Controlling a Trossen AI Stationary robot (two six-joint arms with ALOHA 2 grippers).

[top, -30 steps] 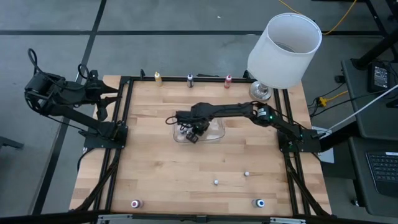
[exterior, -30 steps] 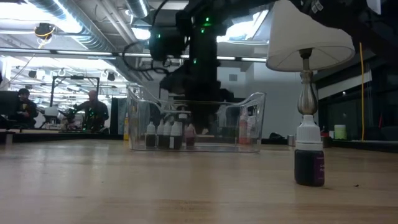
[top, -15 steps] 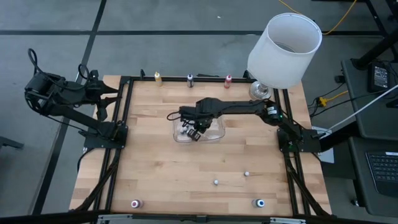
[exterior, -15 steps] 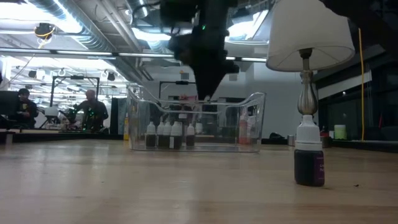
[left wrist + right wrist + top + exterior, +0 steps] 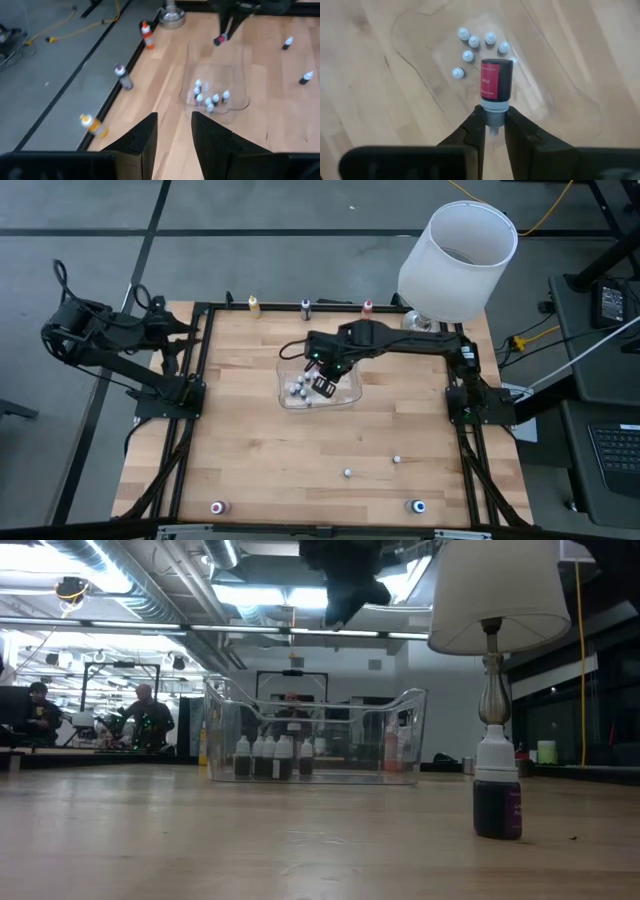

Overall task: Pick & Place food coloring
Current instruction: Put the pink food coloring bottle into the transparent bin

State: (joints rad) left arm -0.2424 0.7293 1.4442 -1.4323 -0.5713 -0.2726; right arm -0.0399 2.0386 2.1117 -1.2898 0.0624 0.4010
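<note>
Above the clear bin [image 5: 320,387], right gripper [image 5: 493,131] is clamped on a red bottle [image 5: 495,85] by its cap; left gripper [image 5: 173,131], fingers apart, waits well off beside the bin.

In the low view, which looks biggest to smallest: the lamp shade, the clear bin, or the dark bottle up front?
1. Clear bin: widest thing in the low view.
2. Lamp shade: nearly as large, though partly cut off at the top, so this order is unsure.
3. Dark bottle: plainly smallest, even though it stands nearest the camera.
</note>
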